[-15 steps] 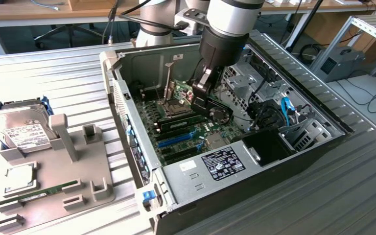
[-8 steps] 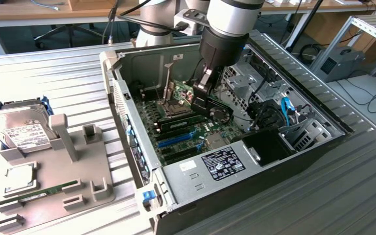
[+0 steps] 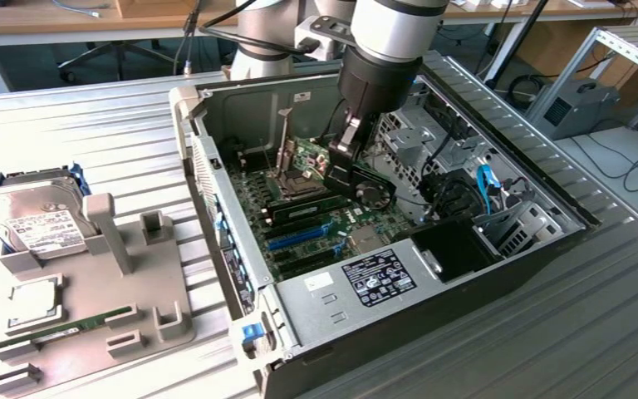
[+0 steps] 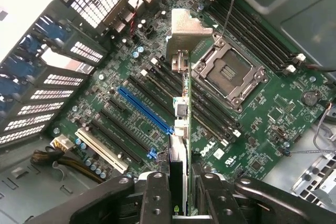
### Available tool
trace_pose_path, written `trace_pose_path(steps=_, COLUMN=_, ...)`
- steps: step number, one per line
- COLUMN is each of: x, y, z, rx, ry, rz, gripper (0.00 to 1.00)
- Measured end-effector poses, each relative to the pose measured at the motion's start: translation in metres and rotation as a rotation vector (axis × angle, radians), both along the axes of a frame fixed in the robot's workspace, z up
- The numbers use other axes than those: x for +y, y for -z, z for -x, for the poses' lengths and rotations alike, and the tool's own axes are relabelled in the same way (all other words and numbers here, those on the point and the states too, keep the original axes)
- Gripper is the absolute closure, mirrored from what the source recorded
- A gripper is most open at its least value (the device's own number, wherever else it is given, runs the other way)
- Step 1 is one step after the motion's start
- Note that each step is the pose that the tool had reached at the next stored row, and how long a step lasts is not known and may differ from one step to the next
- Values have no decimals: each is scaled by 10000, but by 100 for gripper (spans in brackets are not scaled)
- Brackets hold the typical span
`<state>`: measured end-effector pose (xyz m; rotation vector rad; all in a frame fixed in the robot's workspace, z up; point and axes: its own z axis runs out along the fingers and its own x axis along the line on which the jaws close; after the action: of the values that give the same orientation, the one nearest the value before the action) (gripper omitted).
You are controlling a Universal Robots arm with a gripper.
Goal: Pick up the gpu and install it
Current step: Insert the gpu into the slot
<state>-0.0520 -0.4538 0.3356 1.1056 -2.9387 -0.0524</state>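
Open computer case (image 3: 497, 274) lying on its side on a ribbed metal table (image 3: 76, 141), with 1 robot arm reaching down into it. The green motherboard (image 4: 262, 124) covers the case floor. Beside the case, toward the exterior view's left, a grey fixture tray (image 3: 86, 291) carries a silver hard drive (image 3: 36, 220) and a narrow green RAM stick (image 3: 64, 327).

The gripper (image 4: 181, 203) is inside the case, its 2 fingers (image 4: 157, 198) partly closed and clamped on the gpu (image 4: 179, 111), 1 finger on each face of the card. The gpu is off the tray and held edge-on over the motherboard. It is at a slant to the expansion slots, between the blue slot (image 4: 144, 109) and the CPU socket (image 4: 229, 74). Its silver end bracket (image 4: 185, 30) is at the end far from the fingers. Whether the card's lower edge touches a slot cannot be told.
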Motion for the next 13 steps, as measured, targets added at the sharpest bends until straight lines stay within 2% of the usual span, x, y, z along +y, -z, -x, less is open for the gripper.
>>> trace_pose_path(steps=13, x=0, y=4, z=-1, rx=0, ry=-352, rz=0, gripper=74)
